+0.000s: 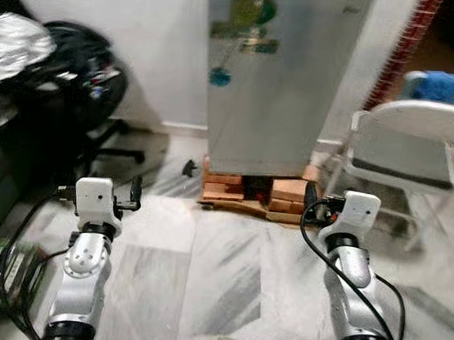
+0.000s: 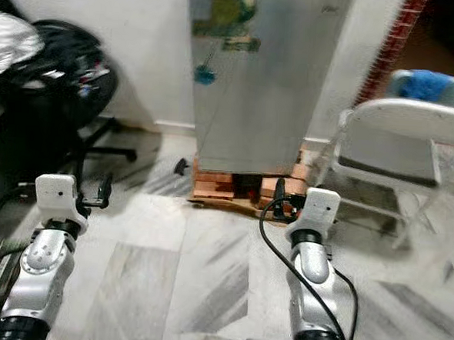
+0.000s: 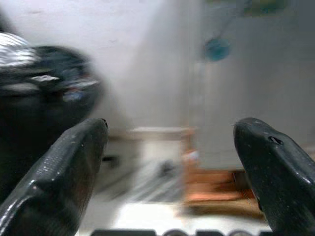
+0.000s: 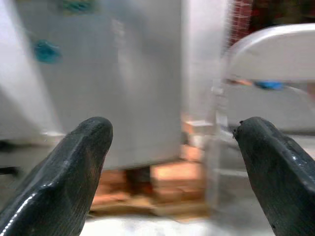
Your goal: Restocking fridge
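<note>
A grey fridge (image 1: 275, 73) stands ahead against the white wall with its door closed, raised on orange bricks (image 1: 245, 190). Magnets and stickers (image 1: 248, 21) dot the upper part of its door. My left gripper (image 3: 170, 162) is held low in front of me, left of the fridge, open with nothing between its fingers. At the fridge's lower right corner my right gripper (image 4: 172, 167) is likewise open and empty. Both arms (image 1: 87, 246) reach forward over the marble floor.
A white folding chair (image 1: 414, 143) stands right of the fridge, with a blue cloth (image 1: 440, 84) behind it. A black office chair piled with bags (image 1: 70, 83) sits at the left. Cables (image 1: 12, 272) hang from my left arm at the lower left. A brick wall edge (image 1: 400, 49) rises at right.
</note>
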You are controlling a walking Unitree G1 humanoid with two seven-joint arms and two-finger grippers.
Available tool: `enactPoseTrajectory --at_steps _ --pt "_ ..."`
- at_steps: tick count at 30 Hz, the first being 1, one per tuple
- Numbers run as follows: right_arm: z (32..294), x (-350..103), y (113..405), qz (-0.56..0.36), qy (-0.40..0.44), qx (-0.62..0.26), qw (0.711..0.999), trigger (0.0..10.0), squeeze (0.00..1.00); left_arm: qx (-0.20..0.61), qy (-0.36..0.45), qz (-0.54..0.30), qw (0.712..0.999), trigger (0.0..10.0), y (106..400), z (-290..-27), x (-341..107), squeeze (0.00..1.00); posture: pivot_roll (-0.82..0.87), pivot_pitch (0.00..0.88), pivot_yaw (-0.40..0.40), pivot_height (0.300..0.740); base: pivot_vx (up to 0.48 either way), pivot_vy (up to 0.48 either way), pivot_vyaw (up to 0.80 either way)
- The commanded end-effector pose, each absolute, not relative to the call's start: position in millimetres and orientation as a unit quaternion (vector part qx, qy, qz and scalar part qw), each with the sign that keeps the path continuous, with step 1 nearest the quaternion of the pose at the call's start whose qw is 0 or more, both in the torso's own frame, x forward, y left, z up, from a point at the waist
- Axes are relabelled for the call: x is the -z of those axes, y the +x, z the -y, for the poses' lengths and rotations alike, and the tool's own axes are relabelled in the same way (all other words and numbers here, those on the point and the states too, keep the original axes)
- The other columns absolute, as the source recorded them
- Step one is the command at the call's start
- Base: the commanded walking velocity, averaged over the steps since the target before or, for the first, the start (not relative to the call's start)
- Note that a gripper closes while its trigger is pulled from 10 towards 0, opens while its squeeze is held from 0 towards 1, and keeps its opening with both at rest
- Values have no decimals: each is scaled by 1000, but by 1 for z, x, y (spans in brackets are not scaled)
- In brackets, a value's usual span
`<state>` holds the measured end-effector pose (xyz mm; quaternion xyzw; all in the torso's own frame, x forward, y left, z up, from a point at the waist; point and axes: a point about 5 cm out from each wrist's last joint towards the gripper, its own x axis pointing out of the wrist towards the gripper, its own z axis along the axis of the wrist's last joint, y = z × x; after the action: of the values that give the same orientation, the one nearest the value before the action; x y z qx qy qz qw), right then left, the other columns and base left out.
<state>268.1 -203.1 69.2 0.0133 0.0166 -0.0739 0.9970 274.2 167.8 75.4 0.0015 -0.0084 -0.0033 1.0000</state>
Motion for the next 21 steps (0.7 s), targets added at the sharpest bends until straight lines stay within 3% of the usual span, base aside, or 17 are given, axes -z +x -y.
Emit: enactPoseTrajectory --at_steps 1,11,21 --pt "189 -79 277 4 23 49 999 10000 0 -6 5 3 1000 10000 270 -179 -74 0 -57 0 45 740 292 382 0" --pt "191 -80 276 9 17 55 998 10000 0 4 1 -11 1000 10000 263 -177 -68 0 -67 0 66 740 292 382 0" --pt "185 -80 281 9 19 43 999 10000 0 9 5 0 1000 10000 262 -177 -71 0 -50 0 50 740 316 358 -721"
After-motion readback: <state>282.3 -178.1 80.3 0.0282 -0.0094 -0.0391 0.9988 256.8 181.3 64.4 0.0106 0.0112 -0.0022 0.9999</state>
